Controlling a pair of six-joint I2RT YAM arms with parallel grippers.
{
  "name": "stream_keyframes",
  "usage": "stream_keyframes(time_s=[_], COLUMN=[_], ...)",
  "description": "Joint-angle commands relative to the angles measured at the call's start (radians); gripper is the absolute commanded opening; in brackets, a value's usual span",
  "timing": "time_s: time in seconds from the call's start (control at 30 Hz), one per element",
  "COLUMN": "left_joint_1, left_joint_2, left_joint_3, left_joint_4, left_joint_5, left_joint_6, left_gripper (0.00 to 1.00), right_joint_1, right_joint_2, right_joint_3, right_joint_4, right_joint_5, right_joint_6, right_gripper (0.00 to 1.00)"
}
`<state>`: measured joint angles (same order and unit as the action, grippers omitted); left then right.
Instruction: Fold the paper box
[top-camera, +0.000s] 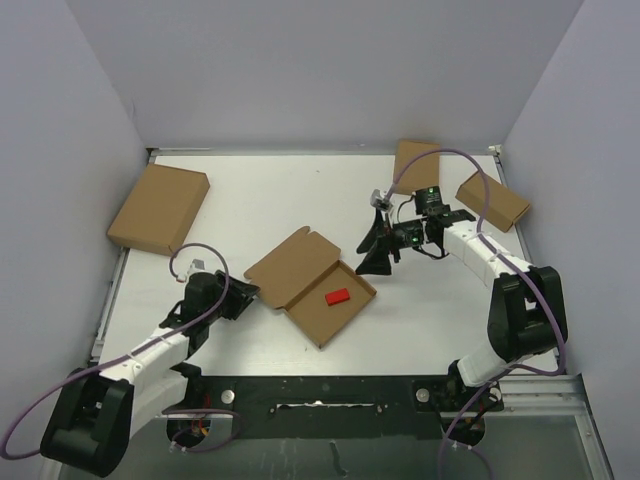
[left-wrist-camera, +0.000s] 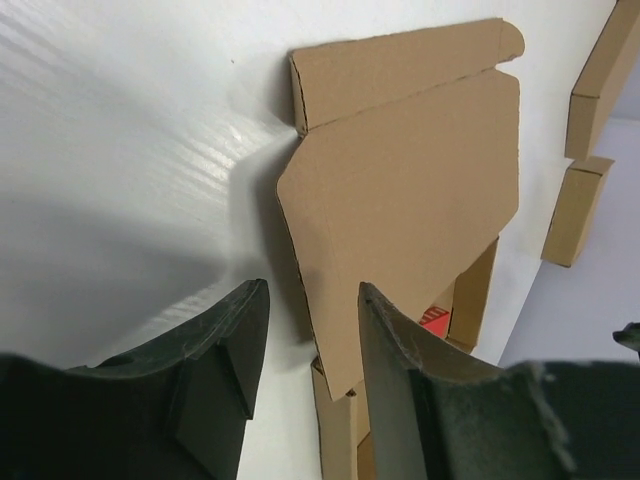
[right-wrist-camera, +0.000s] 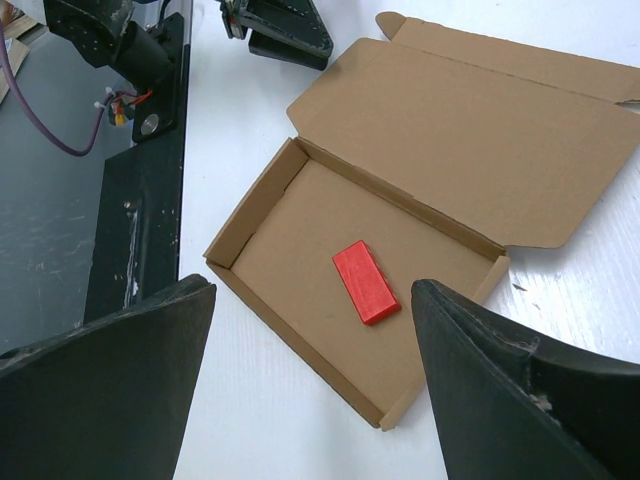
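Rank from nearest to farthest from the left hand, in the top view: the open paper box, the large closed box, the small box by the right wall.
1. The paper box, just right of the left hand.
2. The large closed box, at the far left.
3. The small box, by the right wall.

Left pincer (left-wrist-camera: 310, 295) sits low, jaws partly apart; right pincer (right-wrist-camera: 312, 290) raised, jaws wide.
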<state>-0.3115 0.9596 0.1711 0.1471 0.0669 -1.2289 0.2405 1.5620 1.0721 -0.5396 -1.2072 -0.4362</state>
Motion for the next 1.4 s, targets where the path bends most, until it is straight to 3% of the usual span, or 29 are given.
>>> stream_keyframes(time_s=[0.0, 0.37, 0.63, 0.87, 1.07, 1.23, 1.37], left_joint_1=[0.003, 0.003, 0.006, 0.005, 0.004, -0.001, -0.014], left_joint_2=[0.059, 0.205, 0.275, 0.303, 0.287, 0.261, 0.233], left_joint_3=[0.057, 0.094, 0.131, 0.186, 0.242, 0.298, 0.318], left_joint_4=[0.127, 0.191, 0.222, 0.254, 0.265, 0.239, 0.242], left_joint_5=[-0.036, -0.030, -0.012, 0.025, 0.069, 0.125, 0.161], left_joint_6=[-0.002, 0.016, 0.090, 0.291, 0.479, 0.639, 0.740], left_gripper=[0.38, 0.24, 0.08, 0.00, 0.00, 0.00, 0.00], right_joint_1=[-0.019, -0.039, -0.041, -0.051, -0.074, -0.108, -0.144], right_joint_2=[-0.011, -0.004, -0.006, -0.007, -0.030, -0.063, -0.019], right_joint_3=[0.022, 0.017, 0.014, 0.014, 0.019, -0.016, -0.039], right_joint_4=[0.029, 0.032, 0.029, 0.032, 0.042, 0.159, 0.251], right_joint_5=[-0.051, -0.052, -0.075, -0.063, 0.014, 0.158, 0.156], right_joint_6=[0.005, 0.005, 0.002, 0.006, 0.019, 0.141, 0.243], right_gripper=[0.81, 0.81, 0.81, 0.80, 0.80, 0.82, 0.82])
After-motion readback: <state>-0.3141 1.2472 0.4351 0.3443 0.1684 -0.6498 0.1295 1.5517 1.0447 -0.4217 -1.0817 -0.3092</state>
